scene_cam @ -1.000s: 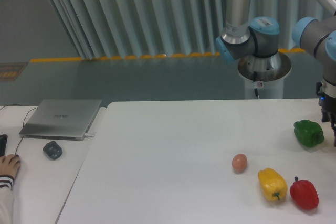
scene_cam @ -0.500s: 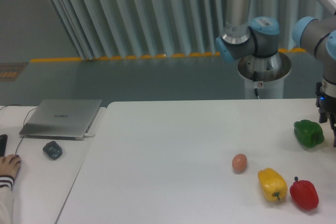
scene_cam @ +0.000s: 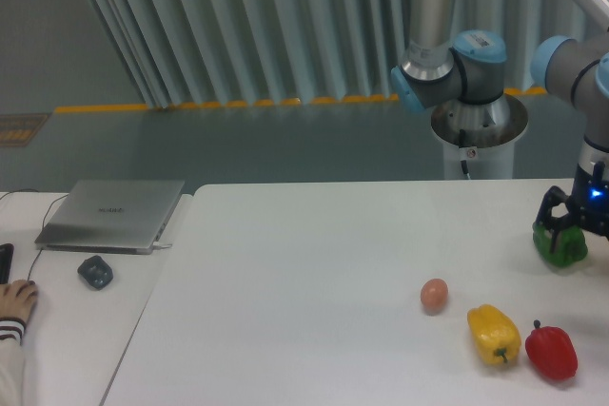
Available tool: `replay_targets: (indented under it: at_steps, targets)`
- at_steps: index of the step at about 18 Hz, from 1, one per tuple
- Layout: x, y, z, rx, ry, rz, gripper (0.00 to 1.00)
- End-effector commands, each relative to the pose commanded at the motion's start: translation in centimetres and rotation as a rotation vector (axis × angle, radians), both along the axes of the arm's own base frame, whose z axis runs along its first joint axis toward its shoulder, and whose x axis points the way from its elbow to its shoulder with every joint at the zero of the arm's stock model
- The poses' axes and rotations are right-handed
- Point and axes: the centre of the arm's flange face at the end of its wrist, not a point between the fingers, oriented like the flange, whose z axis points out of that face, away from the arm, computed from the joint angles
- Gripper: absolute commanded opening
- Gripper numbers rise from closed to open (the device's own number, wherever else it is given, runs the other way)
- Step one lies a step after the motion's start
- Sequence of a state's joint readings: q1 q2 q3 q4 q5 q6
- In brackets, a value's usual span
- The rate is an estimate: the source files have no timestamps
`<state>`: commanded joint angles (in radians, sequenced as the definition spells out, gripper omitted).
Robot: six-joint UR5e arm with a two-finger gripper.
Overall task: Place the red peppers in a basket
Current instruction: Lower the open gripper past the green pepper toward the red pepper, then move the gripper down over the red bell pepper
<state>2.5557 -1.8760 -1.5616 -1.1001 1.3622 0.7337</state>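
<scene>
At the right edge of the table [scene_cam: 314, 263] our gripper [scene_cam: 574, 227] hung spread high up in front of the green pepper [scene_cam: 561, 246], gripping nothing we could see, and we feared closing there would lift neither it nor the red pepper [scene_cam: 551, 352] at the near right.

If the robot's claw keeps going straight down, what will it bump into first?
Most likely the table in front of the green pepper: the gripper is high up and nearer the camera than it. Depth is hard to judge from this one view.

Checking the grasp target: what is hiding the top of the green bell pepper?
The black two-finger gripper sits in front of the green bell pepper, hiding its top. The glossy red bell pepper lies uncovered near the front edge.
</scene>
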Motion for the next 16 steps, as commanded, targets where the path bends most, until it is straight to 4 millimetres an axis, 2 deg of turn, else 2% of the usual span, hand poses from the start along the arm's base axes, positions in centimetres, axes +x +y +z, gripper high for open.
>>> replay_targets:
  at_steps: [3, 9, 12, 16]
  targets:
    - [0.3, 1.4, -1.0, 0.012, -0.009, 0.068, 1.00]
    - [0.0, 1.7, -2.1, 0.006, -0.030, 0.121, 1.00]
    - [-0.4, 2.0, -3.3, 0.001, -0.039, 0.132, 1.00]
    - [0.3, 3.0, -4.7, -0.011, -0.048, 0.113, 1.00]
